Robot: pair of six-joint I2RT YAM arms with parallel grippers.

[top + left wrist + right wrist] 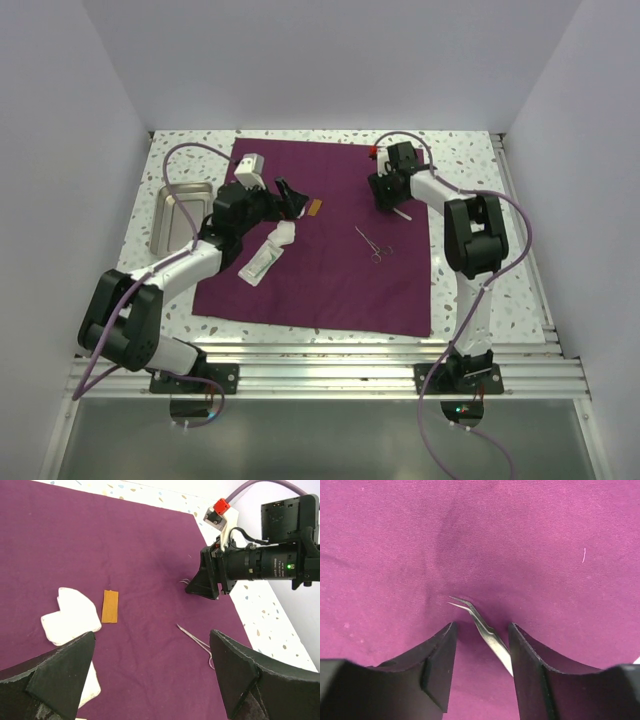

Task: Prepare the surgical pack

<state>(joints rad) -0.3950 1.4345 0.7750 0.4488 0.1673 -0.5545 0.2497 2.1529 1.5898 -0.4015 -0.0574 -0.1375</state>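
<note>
Top view. The plum-purple cloth [320, 290] lies spread flat on the speckled surface [470, 160], covering its middle from the far edge nearly to the near rail. A shiny steel tray [170, 215] sits on the bare surface just left of the cloth, apart from it. On the left half of the cloth lie a piece of white gauze [283, 232] and, nearer the arm bases, a white packet [258, 263]. A small orange-brown strip [315, 208] lies just right of the gauze. A thin ring-handled metal instrument [370, 243] rests near the middle of the cloth.

Left wrist view. The left end effector [152, 645] hangs over the cloth above the gauze, its fingers spread wide and holding nothing.

Right wrist view. The right end effector [482, 635] is low over the far right part of the cloth. Its fingers are parted around fine tweezers [480, 625], whose tips touch the fabric. The shaft lies close to the right finger, with a clear gap to the left one.
</note>
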